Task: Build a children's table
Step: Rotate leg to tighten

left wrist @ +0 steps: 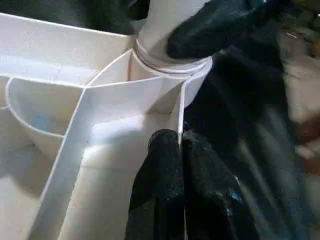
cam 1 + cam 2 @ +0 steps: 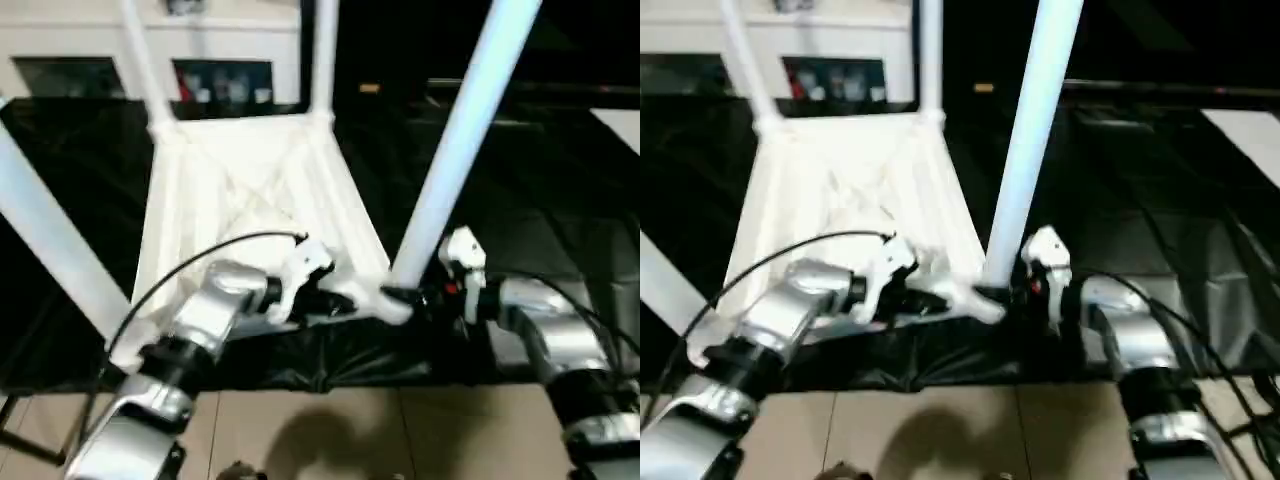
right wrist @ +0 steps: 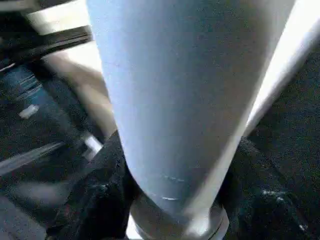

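Left wrist view, left tool (image 1: 181,150) pinching table rib (image 1: 181,107) (right tool (image 3: 170,200) clasps leg (image 3: 185,90))

2 silver forearms, black wrist joints, white wrist housings; black fingers (image 1: 160,185); black cable (image 2: 200,255) loops over the left forearm.

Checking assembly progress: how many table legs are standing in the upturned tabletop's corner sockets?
4: two at the far corners, one at the near right corner gripped by the right tool, one at the near left.
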### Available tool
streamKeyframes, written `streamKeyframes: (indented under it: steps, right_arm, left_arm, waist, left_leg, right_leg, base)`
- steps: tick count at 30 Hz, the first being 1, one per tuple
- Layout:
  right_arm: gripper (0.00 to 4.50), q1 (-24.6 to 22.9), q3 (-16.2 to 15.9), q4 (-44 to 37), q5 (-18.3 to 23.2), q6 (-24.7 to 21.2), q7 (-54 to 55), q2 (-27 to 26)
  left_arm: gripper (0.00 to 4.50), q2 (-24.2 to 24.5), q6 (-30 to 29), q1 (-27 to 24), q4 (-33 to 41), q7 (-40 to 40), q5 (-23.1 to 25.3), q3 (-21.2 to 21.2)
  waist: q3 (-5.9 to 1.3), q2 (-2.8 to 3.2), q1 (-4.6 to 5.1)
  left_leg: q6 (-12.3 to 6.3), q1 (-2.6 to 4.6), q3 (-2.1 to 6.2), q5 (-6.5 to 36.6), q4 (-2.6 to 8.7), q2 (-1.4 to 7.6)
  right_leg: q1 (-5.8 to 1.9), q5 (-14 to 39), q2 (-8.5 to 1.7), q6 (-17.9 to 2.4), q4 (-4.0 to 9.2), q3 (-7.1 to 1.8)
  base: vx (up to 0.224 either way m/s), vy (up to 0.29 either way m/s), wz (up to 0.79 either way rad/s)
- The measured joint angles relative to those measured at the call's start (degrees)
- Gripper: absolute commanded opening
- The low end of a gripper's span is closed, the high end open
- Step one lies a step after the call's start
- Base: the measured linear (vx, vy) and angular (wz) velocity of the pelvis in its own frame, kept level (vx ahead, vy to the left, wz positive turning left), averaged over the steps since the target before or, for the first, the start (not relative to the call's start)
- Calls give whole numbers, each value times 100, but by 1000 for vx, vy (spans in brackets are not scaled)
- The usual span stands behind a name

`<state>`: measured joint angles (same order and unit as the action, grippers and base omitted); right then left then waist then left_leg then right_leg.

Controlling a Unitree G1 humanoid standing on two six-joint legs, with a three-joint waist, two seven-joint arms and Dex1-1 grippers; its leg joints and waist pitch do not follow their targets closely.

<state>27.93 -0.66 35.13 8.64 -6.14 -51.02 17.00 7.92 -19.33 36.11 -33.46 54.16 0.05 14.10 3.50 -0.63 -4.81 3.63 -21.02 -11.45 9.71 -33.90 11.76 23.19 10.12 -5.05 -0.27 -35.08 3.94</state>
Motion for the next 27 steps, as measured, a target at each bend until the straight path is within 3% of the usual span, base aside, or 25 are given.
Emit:
streamKeyframes:
  steps: [7,11,13,17,20,27]
  right_arm:
    - [200,427,267,426,-170,-126,1368,-445]
    - [200,501,289,491,-200,-111,1493,-491]
    - [255,500,298,488,-198,-115,1471,-491]
    - [289,416,350,332,32,-245,1092,-463]
    - [316,262,202,162,60,-216,408,-158]
    - [316,52,-146,-155,86,-191,-878,494]
  left_arm:
    - [0,-458,-14,221,-323,-1046,101,-107]
    - [0,-528,-15,224,-328,-1128,140,-173]
    - [0,-524,-15,224,-328,-1109,140,-179]
    - [0,-415,-13,188,-273,-877,107,-166]
    - [0,-258,-11,110,-141,-510,53,-98]
    - [0,79,91,6,-8,288,-43,41]
  waist:
    - [-2,-1,90]
    - [-2,0,96]
    - [-2,0,94]
    - [-2,1,89]
    - [-4,7,23]
    - [-4,7,-86]
  left_leg:
    - [2,-2,3,2,13,0]
    - [0,-6,2,4,27,-1]
    - [0,-5,2,4,29,-1]
    - [0,-5,2,4,30,-1]
    - [0,-6,1,3,30,-1]
    - [0,-7,0,1,21,-1]
  right_leg:
    - [14,-14,2,-21,3,5]
    - [15,-17,2,-26,10,6]
    - [17,-17,2,-26,10,6]
    - [17,-17,2,-26,9,6]
    - [17,-17,1,-26,10,6]
    - [14,-17,-1,-26,7,4]
  base:
    - [0,0,0]
    - [0,0,0]
    - [0,0,0]
    - [0,0,0]
    - [0,0,0]
    - [0,0,0]
